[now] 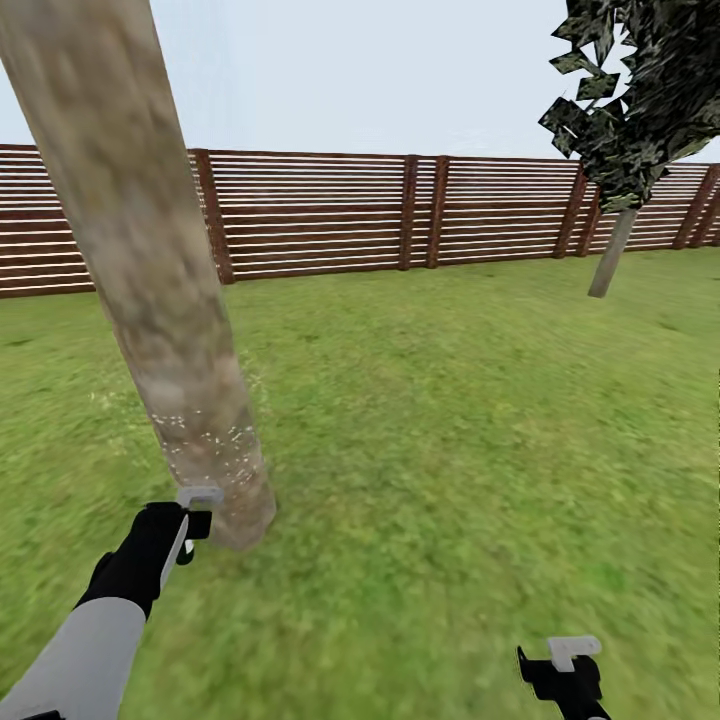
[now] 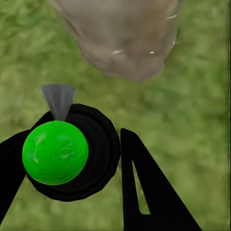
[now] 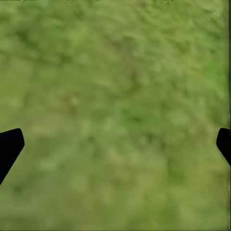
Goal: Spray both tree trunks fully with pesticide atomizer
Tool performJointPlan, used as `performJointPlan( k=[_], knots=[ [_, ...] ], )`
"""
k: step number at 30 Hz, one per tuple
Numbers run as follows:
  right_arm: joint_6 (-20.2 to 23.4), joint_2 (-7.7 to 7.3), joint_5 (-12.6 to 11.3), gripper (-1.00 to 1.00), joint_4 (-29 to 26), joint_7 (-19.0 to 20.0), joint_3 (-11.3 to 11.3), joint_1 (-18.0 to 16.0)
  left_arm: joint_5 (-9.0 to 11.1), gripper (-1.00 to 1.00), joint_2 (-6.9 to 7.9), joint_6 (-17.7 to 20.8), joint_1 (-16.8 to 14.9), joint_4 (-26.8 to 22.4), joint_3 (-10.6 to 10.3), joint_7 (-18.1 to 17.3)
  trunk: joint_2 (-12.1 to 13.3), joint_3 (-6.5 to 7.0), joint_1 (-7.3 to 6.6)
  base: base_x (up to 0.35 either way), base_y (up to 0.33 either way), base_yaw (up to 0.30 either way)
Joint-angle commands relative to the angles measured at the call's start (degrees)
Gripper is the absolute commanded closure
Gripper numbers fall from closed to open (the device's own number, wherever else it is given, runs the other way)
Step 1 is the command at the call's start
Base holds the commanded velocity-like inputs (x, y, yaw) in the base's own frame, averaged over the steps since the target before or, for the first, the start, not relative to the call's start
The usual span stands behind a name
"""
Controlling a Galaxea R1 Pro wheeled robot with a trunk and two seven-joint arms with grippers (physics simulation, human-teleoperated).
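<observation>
Two black fingers of the left gripper clamp the pesticide atomizer, probably light, rigid, slick plastic best held around its body, nozzle aimed at the speckled tree trunk, while the right gripper hangs wide open, empty.

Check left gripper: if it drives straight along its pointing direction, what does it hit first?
Likely the trunk base: the left gripper, holding the atomizer, aims at it. Depth unclear.

Left pincer beside speckled tree trunk base; fence behind lawn.
</observation>
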Motion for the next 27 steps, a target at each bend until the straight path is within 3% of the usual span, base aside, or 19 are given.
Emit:
performJointPlan(
  k=[1,11,17,24,27],
  knots=[
    [0.00,0.00,0.00,-1.00,0.00,0.02,0.00,0.00,-0.02,1.00,0.02,0.00,0.00,0.00,0.01,0.00,0.00,0.00,0.00,0.130,-0.273,0.000],
    [0.00,0.10,0.00,-1.00,0.00,0.07,0.02,0.00,-0.11,1.00,0.07,-0.07,-0.01,-0.25,0.28,0.00,0.00,0.00,0.00,0.123,-0.243,0.056],
    [0.00,0.18,0.00,-1.00,0.08,0.07,0.02,0.00,-0.14,1.00,0.37,-0.10,0.00,-0.66,1.04,0.00,0.00,0.00,0.00,-0.184,-0.225,0.272],
    [0.00,0.25,0.04,-1.00,0.09,0.07,0.02,0.00,0.00,1.00,0.02,-1.78,0.00,0.17,2.40,-0.23,0.00,0.00,0.00,-0.326,-0.028,0.244],
    [0.05,0.36,0.08,-1.00,0.15,0.12,0.02,0.00,3.53,1.00,0.27,-7.60,0.00,2.63,2.26,-1.15,0.00,0.00,0.00,-0.340,0.000,0.007]
  ],
)
